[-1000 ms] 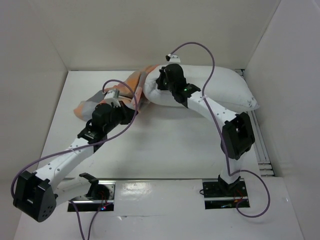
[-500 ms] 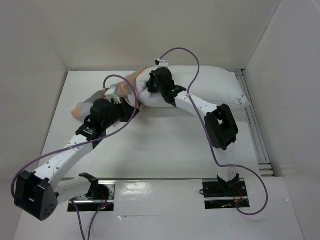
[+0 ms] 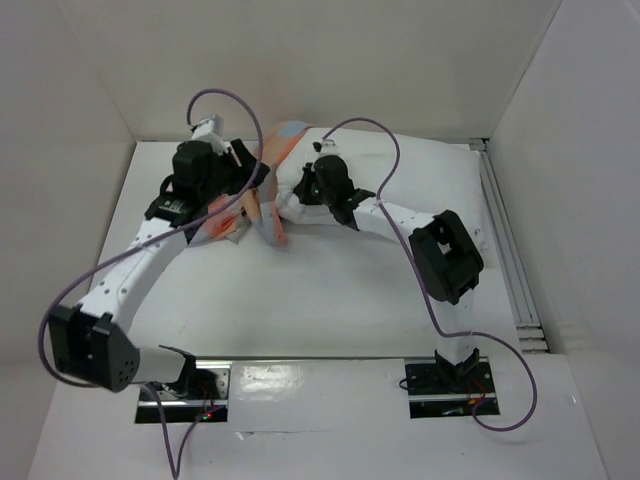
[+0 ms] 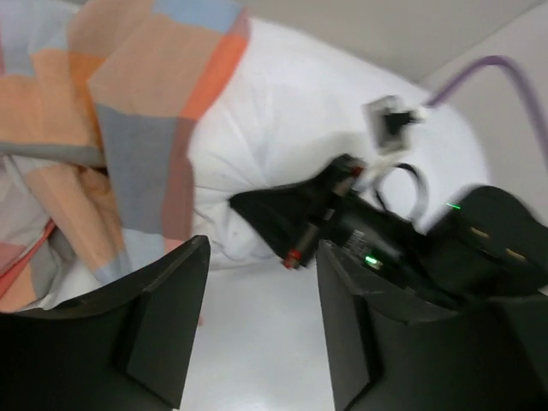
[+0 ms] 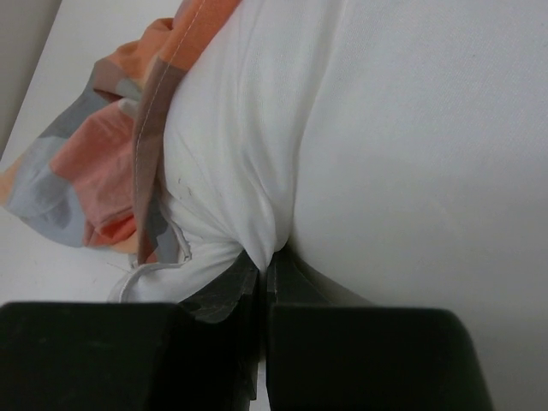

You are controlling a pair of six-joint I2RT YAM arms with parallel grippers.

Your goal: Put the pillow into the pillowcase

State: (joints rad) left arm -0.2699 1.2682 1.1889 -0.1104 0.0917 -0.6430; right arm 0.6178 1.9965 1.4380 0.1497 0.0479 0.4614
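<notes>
Found the pillow (image 5: 385, 128), plump, plain white, smooth-skinned and rectangular, lying lengthways along the far side of the matte white desk (image 3: 330, 290), close against the back wall (image 3: 300, 70). Saw its left end squeezed into soft creases and partly covered by the pillowcase (image 4: 137, 86). Logged the pillowcase as thin, limp cloth in big checks of orange, light blue, grey and tan, with a stitched hem, draped over the top of the pillow's left end and bunched in loose folds on the desk beside and in front of it. Could not judge depth of pillow inside the opening. Noted the right claw (image 5: 265, 272), black and hard-edged, clenched on a pinch of the pillow's white cover at the near side of that left end, fabric puckered into radiating wrinkles around the closed tips, checked hem just beside the pinch. Noted the left claw (image 4: 261, 257) released, two broad black fingers (image 4: 163, 325) spread well apart, grasping nothing, held near the bunched case and facing the right claw across the pillow's end; bare desk, pillow edge and part of the right claw seen through the gap. Marked a glossy purple cable (image 3: 372, 125) looping over the right arm (image 3: 400, 212) above the pillow. Recorded a small green light (image 4: 370, 259) on that arm's dark wrist housing in the left wrist view.
</notes>
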